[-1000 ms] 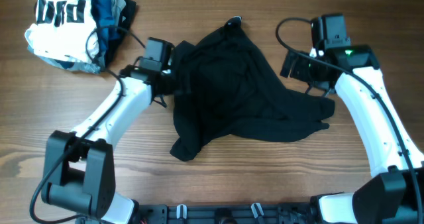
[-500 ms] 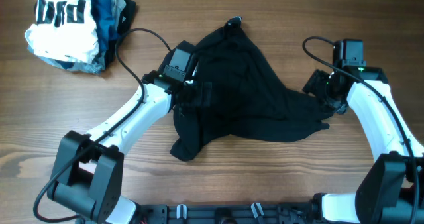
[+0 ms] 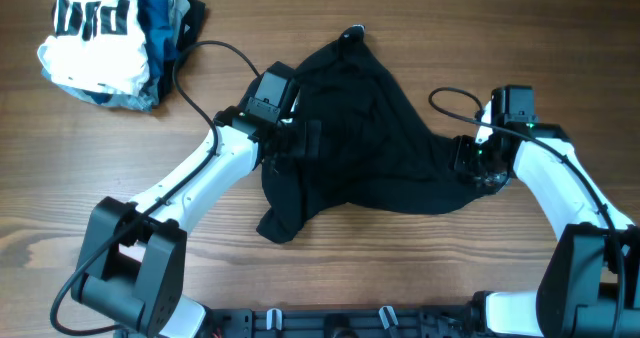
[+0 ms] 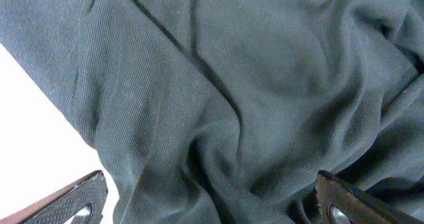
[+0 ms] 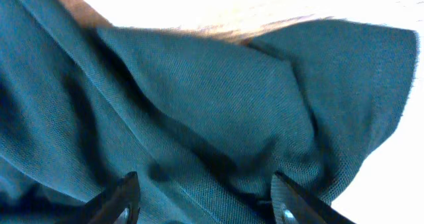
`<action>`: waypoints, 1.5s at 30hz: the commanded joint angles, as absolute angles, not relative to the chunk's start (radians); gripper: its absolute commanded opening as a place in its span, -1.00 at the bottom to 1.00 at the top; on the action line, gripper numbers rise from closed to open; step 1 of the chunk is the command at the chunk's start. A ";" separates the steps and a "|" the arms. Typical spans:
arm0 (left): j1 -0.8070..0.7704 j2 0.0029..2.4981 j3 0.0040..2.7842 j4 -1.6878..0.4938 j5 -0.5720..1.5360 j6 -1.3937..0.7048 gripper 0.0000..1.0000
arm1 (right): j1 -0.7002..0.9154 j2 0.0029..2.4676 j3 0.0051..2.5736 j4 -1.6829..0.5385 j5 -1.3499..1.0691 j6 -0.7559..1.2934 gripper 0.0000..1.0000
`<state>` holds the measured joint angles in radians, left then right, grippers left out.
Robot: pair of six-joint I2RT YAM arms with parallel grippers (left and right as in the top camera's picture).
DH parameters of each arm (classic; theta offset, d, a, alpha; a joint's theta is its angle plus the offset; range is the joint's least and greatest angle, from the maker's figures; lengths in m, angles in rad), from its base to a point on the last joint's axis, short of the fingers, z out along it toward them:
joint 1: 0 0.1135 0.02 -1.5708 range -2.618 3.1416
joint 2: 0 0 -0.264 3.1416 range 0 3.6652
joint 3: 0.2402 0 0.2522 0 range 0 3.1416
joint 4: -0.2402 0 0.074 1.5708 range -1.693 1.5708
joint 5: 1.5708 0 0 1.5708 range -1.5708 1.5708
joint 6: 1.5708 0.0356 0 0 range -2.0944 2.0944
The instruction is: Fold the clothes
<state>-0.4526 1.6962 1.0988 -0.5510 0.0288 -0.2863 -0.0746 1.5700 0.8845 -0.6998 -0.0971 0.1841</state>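
At centre frame the black clothes (image 3: 370, 143) lie crumpled on the wooden table (image 3: 90, 158). The left gripper (image 3: 306, 140) hangs over their left edge with its fingers spread wide, hiding some cloth. At right, the right gripper (image 3: 468, 164) straddles the sleeve end, jaws partly apart. At upper left, a striped white garment (image 3: 95, 33) is heaped with blue pieces (image 3: 160, 18).

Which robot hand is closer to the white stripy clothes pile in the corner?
Left. The left gripper sits over the black shirt, closer to the pile. The right gripper is at the shirt's far edge.
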 commanded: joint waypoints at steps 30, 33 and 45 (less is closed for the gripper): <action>-0.453 1.683 1.113 -0.538 0.040 -0.269 1.00 | -0.097 1.595 1.159 -0.270 0.058 0.233 -0.92; -0.453 1.683 1.113 -0.538 0.040 -0.270 1.00 | -0.111 1.648 1.159 -0.179 0.047 0.210 -0.91; -0.453 1.683 1.113 -0.543 0.036 -0.269 1.00 | -0.130 1.894 1.195 0.002 0.010 0.210 0.99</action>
<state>-0.4526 1.6962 1.0988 -0.5388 0.0280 -0.2859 -0.1150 1.9278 1.1526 0.0521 0.0303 0.2001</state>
